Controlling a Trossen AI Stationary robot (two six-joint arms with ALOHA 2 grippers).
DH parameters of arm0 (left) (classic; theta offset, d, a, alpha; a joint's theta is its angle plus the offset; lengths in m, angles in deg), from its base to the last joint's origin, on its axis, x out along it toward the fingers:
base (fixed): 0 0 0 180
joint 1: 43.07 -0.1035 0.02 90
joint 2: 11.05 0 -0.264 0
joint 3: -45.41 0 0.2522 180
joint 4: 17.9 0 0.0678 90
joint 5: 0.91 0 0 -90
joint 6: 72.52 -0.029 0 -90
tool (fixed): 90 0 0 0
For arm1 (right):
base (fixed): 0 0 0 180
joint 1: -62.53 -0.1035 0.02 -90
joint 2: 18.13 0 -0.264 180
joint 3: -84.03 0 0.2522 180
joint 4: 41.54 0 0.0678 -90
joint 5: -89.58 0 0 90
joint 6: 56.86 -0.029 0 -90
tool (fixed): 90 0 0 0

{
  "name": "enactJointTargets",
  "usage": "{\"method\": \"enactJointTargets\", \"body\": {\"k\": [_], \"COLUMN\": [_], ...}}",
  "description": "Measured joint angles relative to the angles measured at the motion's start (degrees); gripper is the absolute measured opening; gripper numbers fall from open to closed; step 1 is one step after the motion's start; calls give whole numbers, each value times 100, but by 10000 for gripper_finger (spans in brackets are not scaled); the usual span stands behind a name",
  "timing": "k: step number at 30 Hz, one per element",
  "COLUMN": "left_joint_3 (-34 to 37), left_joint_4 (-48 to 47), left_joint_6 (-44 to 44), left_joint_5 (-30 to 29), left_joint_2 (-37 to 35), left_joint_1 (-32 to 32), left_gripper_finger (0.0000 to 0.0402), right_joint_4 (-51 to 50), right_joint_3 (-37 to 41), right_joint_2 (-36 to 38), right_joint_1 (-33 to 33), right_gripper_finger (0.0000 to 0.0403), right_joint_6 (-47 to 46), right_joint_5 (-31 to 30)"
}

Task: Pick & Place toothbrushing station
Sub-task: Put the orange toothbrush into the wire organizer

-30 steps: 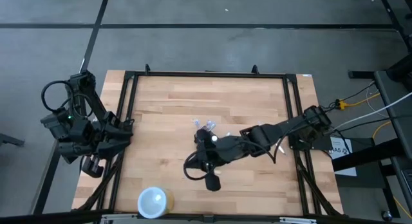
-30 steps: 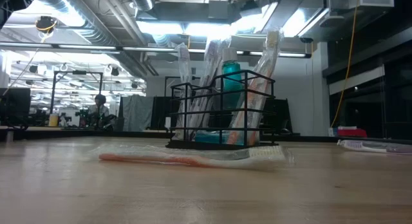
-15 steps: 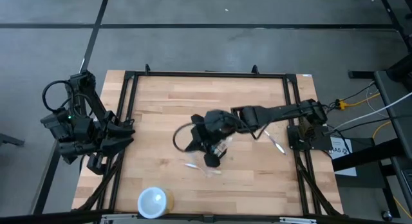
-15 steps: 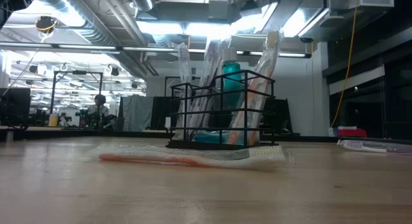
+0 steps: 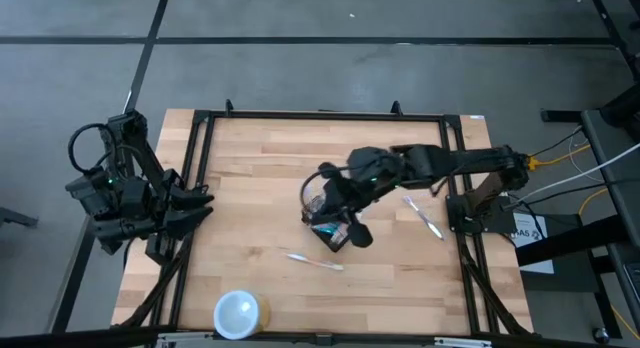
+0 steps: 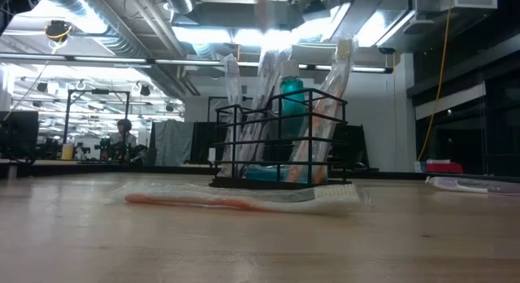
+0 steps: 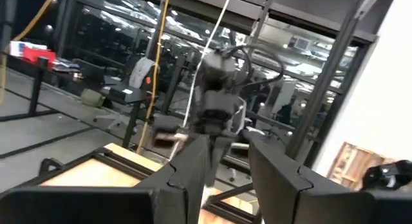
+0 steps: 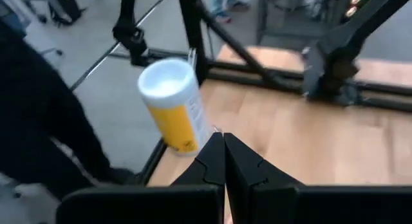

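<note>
The black wire caddy [image 6: 280,137] stands on its base on the wooden table, holding several toothbrushes and a teal tube. From above it shows at the table's middle [image 5: 325,223]. My right gripper [image 5: 358,237] hovers just right of and above it. Its fingers are shut and empty in the right wrist view [image 8: 224,161], and it does not show in the low view. My left gripper [image 5: 203,204] waits open at the table's left edge; it also shows in the left wrist view [image 7: 226,172].
A wrapped orange toothbrush [image 6: 236,200] lies on the table in front of the caddy, seen from above toward the near edge [image 5: 315,260]. Another toothbrush [image 5: 424,216] lies right of the caddy. A yellow cup with a white top [image 5: 240,313] stands at the near edge. A black frame [image 5: 195,188] borders the table.
My right gripper has drawn back from the near side of the table toward the far right, ending beside the caddy. This uncovered the wrapped toothbrush on the table. The caddy and toothbrushes have stayed where they were.
</note>
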Motion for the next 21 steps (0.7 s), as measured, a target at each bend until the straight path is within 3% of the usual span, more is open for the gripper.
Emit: {"method": "enactJointTargets", "body": {"k": [5,12,21], "left_joint_3": [0,0,0], "left_joint_4": [2,3,17], "left_joint_6": [-75,-114,36], "left_joint_5": [-5,-1,-191], "left_joint_2": [0,-20,-69], "left_joint_1": [-154,-213,-215], "left_gripper_finger": [113,113,113], "right_joint_4": [615,3085,4239], "right_joint_3": [1035,3262,4461], "right_joint_2": [670,1850,2284], "right_joint_1": [-8,25,-18], "right_gripper_finger": [0,0,0], "right_joint_6": [-209,-851,-868], "right_joint_5": [-560,-973,-1165]}}
